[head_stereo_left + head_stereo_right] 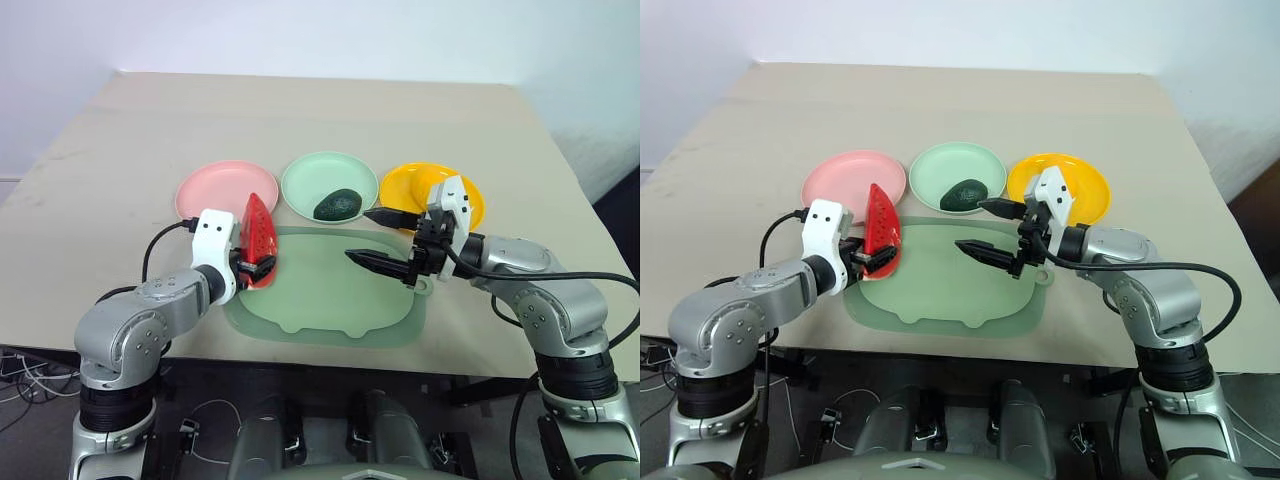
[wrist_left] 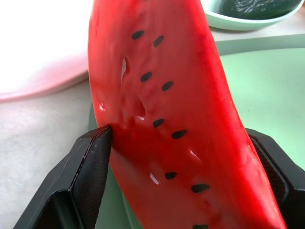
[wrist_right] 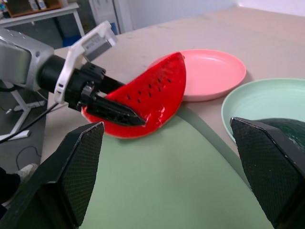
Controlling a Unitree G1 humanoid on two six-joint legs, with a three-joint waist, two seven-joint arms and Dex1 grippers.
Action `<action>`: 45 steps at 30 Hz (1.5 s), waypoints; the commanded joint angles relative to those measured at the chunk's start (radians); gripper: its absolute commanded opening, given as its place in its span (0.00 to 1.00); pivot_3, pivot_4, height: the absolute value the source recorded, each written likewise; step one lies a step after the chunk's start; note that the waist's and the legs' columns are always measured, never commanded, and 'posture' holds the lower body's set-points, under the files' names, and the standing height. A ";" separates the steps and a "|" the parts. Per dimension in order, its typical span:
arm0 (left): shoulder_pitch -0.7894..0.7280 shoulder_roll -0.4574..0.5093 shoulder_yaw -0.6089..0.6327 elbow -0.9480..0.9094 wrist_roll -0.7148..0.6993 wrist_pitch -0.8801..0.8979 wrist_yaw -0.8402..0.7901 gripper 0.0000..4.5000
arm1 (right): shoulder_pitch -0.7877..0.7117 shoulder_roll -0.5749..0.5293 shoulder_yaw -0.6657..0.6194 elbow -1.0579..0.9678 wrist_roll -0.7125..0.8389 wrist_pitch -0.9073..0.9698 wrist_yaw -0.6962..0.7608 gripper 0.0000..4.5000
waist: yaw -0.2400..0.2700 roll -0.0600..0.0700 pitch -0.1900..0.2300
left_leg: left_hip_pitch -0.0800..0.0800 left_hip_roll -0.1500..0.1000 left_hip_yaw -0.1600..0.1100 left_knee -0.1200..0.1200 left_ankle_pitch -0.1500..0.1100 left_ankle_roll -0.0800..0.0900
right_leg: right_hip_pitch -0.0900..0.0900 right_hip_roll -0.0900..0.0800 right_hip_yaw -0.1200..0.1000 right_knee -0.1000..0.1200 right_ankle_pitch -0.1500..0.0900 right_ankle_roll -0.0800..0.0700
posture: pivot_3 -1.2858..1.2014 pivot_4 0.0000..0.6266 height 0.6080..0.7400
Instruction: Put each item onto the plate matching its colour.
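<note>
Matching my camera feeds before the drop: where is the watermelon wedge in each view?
Left eye: wedge left of centre, in the left claw, just below the pink plate.
Right eye: wedge left of centre, same grip.
Left wrist: wedge fills the middle between the fingers.
Right wrist: wedge centre, before the pink plate.
Shared landmark: pink plate.
</note>
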 commanded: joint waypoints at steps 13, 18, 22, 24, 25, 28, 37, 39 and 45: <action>-0.364 0.117 0.149 0.405 0.106 -0.211 -0.122 0.78 | 0.011 0.005 -0.014 -0.077 0.036 0.003 -0.036 1.00 | 0.000 0.000 0.000 | 0.000 0.000 0.000 -0.001 0.000 0.000 | 0.000 0.000 -0.001 -0.001 0.000 0.000 | 0.52 0.24 0.67; -0.430 0.109 0.108 0.628 0.163 -0.297 -0.175 0.78 | 0.014 0.006 0.003 -0.081 0.026 -0.005 -0.052 1.00 | 0.000 -0.001 0.000 | -0.001 0.000 0.000 -0.001 0.000 0.000 | 0.000 0.000 -0.001 -0.001 0.000 0.000 | 0.52 0.24 0.67; -0.466 0.089 0.095 0.729 0.179 -0.339 -0.216 0.78 | 0.021 0.008 0.016 -0.084 0.016 -0.016 -0.061 1.00 | 0.000 -0.001 0.001 | -0.001 0.000 0.000 -0.001 0.000 0.000 | 0.000 0.000 -0.001 -0.002 0.000 0.000 | 0.52 0.24 0.67; -0.476 0.086 0.073 0.771 0.194 -0.343 -0.239 0.78 | 0.026 0.010 0.020 -0.090 0.017 -0.017 -0.066 1.00 | -0.002 -0.001 0.001 | -0.001 0.000 0.000 -0.001 0.000 0.000 | 0.000 0.000 -0.001 -0.002 0.000 0.000 | 0.52 0.24 0.67; -0.481 0.083 0.069 0.794 0.200 -0.337 -0.239 0.78 | 0.028 0.011 0.021 -0.094 0.018 -0.016 -0.069 1.00 | -0.002 -0.001 0.001 | -0.001 0.000 0.000 -0.001 0.000 0.000 | 0.000 0.000 -0.001 -0.002 0.000 0.000 | 0.52 0.24 0.67; -0.482 0.095 0.026 0.827 0.237 -0.337 -0.261 0.99 | 0.031 0.009 0.020 -0.097 0.018 -0.015 -0.075 1.00 | -0.002 -0.001 0.001 | -0.001 0.000 0.000 -0.001 0.000 0.000 | 0.000 0.000 -0.001 -0.001 0.000 0.000 | 0.52 0.24 0.67; -0.491 0.095 0.011 0.797 0.277 -0.341 -0.289 1.00 | 0.036 0.000 0.009 -0.105 0.019 -0.011 -0.087 1.00 | -0.002 -0.001 0.001 | -0.001 0.000 0.000 -0.001 0.000 0.000 | 0.000 0.000 -0.001 -0.001 0.000 0.000 | 0.52 0.24 0.67; -0.485 0.105 0.014 0.768 0.285 -0.338 -0.288 1.00 | 0.038 -0.001 0.009 -0.108 0.021 -0.009 -0.089 1.00 | -0.002 -0.001 0.001 | -0.001 0.000 0.000 -0.001 0.000 0.000 | 0.000 0.000 -0.001 -0.002 0.000 0.000 | 0.52 0.24 0.67; -0.451 0.161 0.021 0.637 0.281 -0.351 -0.328 1.00 | 0.039 0.001 0.006 -0.111 0.027 -0.005 -0.092 1.00 | -0.004 -0.001 0.001 | -0.001 0.000 -0.001 -0.001 0.000 0.000 | -0.001 0.000 -0.001 -0.001 0.000 0.000 | 0.52 0.24 0.67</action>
